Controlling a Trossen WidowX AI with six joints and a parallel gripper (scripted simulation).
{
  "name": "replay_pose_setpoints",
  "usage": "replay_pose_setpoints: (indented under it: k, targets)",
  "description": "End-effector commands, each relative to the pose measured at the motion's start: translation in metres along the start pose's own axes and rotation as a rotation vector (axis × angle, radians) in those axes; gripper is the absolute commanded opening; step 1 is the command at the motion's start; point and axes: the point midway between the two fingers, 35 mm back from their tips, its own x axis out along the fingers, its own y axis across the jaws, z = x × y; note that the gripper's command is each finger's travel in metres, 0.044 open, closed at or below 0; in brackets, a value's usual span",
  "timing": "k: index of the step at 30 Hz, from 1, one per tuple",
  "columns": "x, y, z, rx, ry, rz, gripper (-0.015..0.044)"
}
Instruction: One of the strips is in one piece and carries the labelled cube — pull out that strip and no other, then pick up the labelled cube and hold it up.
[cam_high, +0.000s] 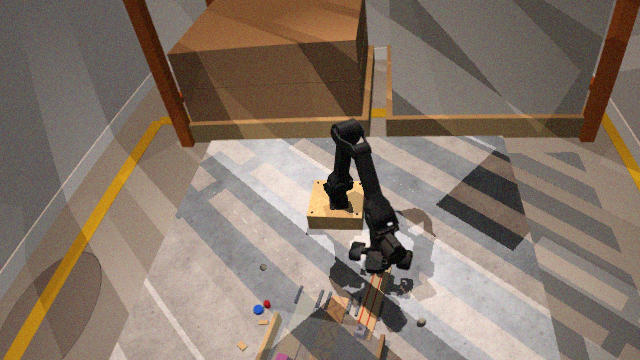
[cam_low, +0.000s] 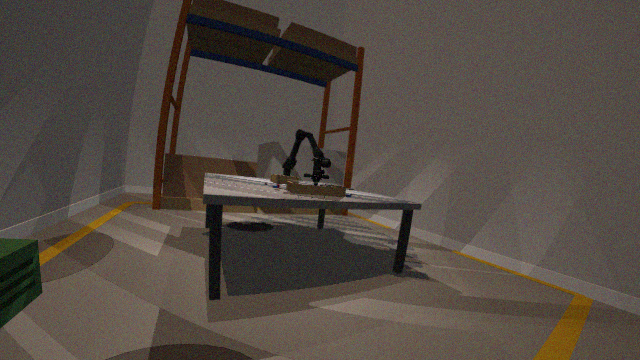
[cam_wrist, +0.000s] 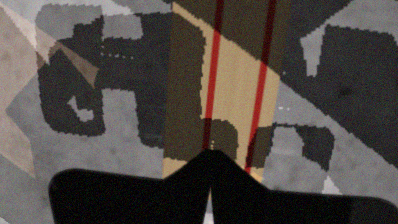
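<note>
Claw (cam_wrist: 210, 187) pressed together, pinching nothing, tips down on near end of tan strip (cam_wrist: 235, 95) with red lines. Labelled cube (cam_high: 361, 330) at far end, toward 6 o'clock in top view. Best dragged straight along the lines, slowly, keeping pressure steady.

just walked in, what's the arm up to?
The single arm has its tool shut and pressed down at the near end of the tan strip with two red lines. Nothing shows between the fingers, so it looks like it is dragging the strip toward its base rather than gripping it. A small cube sits at the strip's far end, not yet picked up. Short grey strip pieces lie beside it.
</note>
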Motion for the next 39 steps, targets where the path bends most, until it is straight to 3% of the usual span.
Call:
replay_pose_setpoints:
  k: [1, 39]
  targets:
    - [0.006, -0.005, -0.017, -0.004, 0.038, -0.015, 0.0]
    - [0.005, -0.005, -0.045, -0.004, 0.041, -0.015, 0.0]
